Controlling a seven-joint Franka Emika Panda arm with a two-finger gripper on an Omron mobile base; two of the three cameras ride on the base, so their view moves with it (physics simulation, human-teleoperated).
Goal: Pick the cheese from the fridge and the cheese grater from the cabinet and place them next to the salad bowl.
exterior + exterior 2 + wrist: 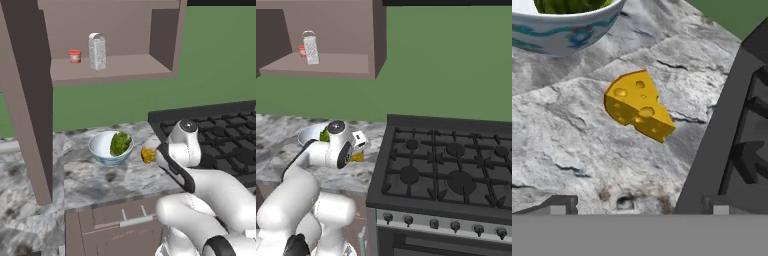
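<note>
The brown cabinet hangs open on the green wall, and on its single shelf the tall speckled cheese grater stands upright with a small red jar just beside it. Below lies the grey marbled tabletop, with a black gas stove set against its right end. Near the stove's edge sits the salad bowl, white with a blue-patterned rim and green leaves heaped in it. The yellow-orange cheese lies flat on the tabletop between the bowl and the stove, close to the bowl but not touching it. The hand hangs just over the wedge, its two dark fingertips spread wide apart to either side with nothing between them, so the cheese rests free on the stone. The white arm bends low over the tabletop's front edge, its wrist angled down and forward toward the cheese.
</note>
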